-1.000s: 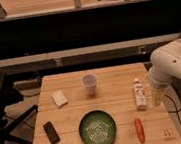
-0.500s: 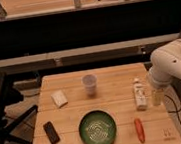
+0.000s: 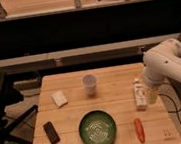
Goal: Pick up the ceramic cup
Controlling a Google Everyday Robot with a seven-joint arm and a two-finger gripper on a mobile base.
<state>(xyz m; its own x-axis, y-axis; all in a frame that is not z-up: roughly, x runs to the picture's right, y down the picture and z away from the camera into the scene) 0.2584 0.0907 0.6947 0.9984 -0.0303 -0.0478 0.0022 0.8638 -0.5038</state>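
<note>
The cup [image 3: 89,82] stands upright on the table [image 3: 123,107], beyond the green bowl [image 3: 97,130], with nothing touching it. Right of the bowl stands a white bottle [image 3: 139,95]; its label cannot be read. The pincer [image 3: 152,96] hangs further right of the bowl, just beside the bottle, open and empty.

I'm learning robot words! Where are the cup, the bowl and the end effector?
cup [image 3: 89,83], camera view, side wall.
bowl [image 3: 82,132], camera view, left rim.
end effector [image 3: 153,98], camera view, between fingertips, beside bottle [image 3: 140,96].
</note>
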